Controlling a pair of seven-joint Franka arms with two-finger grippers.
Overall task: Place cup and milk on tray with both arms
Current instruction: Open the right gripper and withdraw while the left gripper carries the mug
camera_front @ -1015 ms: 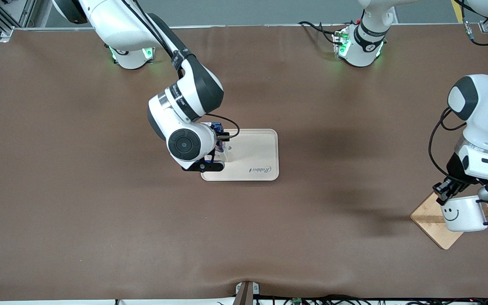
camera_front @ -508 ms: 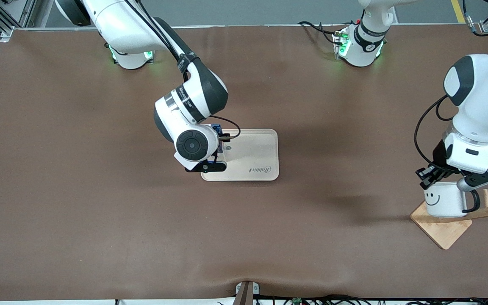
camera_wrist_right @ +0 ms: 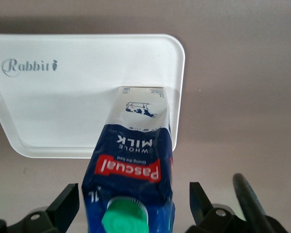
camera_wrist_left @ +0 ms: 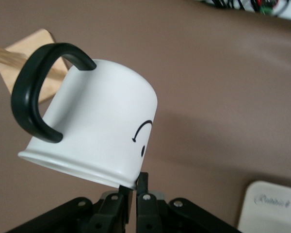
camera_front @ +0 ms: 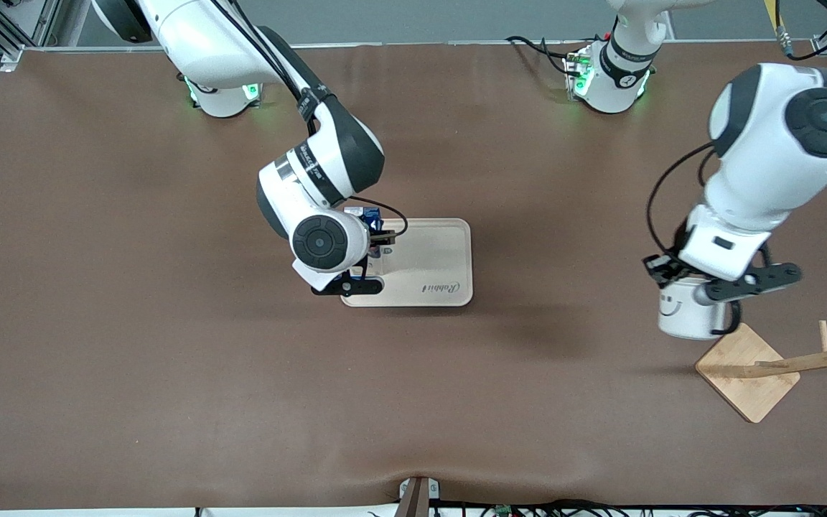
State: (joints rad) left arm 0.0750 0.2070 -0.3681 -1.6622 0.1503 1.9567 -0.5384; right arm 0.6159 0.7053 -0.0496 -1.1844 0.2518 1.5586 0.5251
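The left gripper (camera_front: 679,276) pinches the smiley mug's (camera_front: 688,316) rim above the table beside the wooden stand (camera_front: 747,373). The right gripper (camera_wrist_right: 134,206) stands spread around the milk carton (camera_wrist_right: 136,160), which rests on the cream tray (camera_front: 431,262).

Left claw (camera_front: 679,283) clamped, right claw (camera_front: 365,260) spread.

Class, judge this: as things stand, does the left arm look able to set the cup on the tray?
Probably yes: the left claw grips the cup, and bare tray lies beside the milk.
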